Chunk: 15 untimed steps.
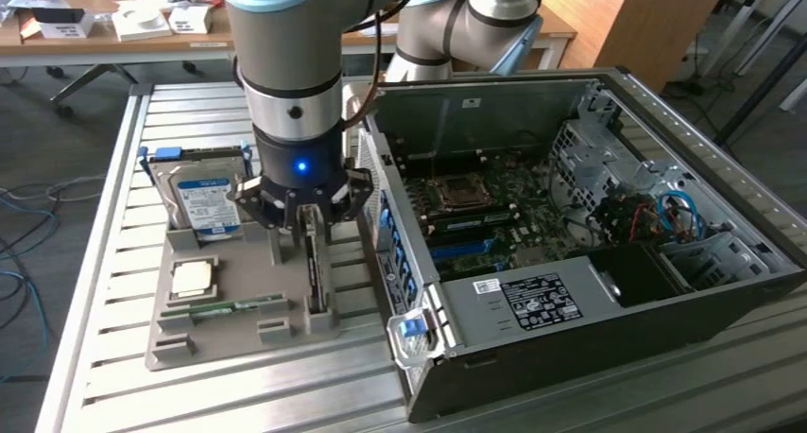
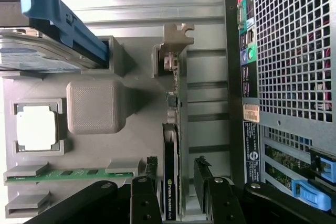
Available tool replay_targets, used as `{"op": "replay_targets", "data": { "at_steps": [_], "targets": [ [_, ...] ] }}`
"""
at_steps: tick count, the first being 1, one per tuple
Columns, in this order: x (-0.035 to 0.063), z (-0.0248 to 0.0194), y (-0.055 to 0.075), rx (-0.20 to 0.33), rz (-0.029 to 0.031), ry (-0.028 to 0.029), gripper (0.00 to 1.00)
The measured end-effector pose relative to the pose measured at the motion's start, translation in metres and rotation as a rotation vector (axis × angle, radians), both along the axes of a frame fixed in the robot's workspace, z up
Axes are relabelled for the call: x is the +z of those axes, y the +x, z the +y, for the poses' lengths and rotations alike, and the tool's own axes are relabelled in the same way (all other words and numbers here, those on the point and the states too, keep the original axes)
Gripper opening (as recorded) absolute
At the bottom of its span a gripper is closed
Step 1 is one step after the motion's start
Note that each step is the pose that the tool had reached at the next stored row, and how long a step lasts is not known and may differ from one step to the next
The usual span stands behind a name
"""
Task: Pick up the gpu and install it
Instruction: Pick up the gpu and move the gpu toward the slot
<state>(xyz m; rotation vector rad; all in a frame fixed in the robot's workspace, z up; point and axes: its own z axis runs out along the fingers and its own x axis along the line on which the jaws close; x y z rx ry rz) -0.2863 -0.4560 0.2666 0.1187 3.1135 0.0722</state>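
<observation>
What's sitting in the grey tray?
A hard drive, a processor chip, a green memory stick and the gpu, standing on edge inside the open gripper. The gpu's bottom edge is hidden in its slot.

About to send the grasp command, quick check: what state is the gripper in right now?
Gripper: open, one finger on each side of the gpu standing on edge, not clamped on it, holding nothing.
</observation>
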Motion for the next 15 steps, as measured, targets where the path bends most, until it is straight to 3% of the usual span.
{"op": "replay_targets", "data": {
  "at_steps": [15],
  "targets": [
    [-0.0206,0.0,0.0,0.0,0.0,-0.0001,0.42]
  ]
}}
